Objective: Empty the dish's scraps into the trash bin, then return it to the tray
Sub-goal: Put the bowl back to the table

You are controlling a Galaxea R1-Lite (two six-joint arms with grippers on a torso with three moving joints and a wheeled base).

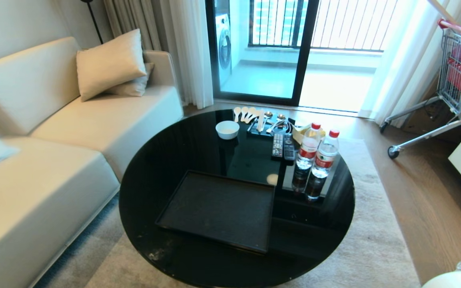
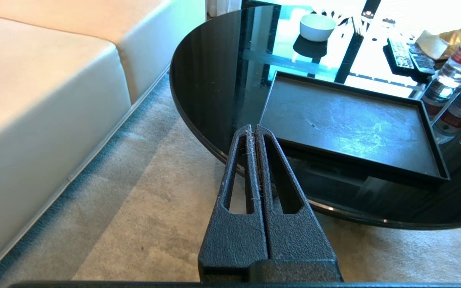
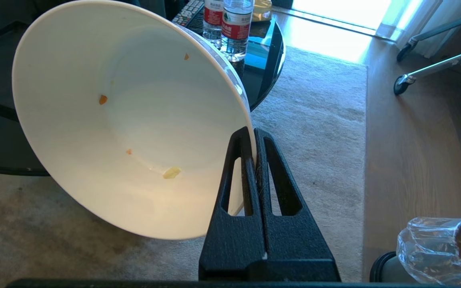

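The right hand pinches the rim of the dish between closed fingers, holding it tilted on edge above the carpet, its open side turned toward the wrist. Only a few scraps cling inside (orange flecks and one pale piece). The trash bin, with its clear liner, stands low beside this hand, on the side away from the dish. The left hand hangs with fingers pressed together, holding nothing, just short of the coffee table; the tray lies bare ahead of it.
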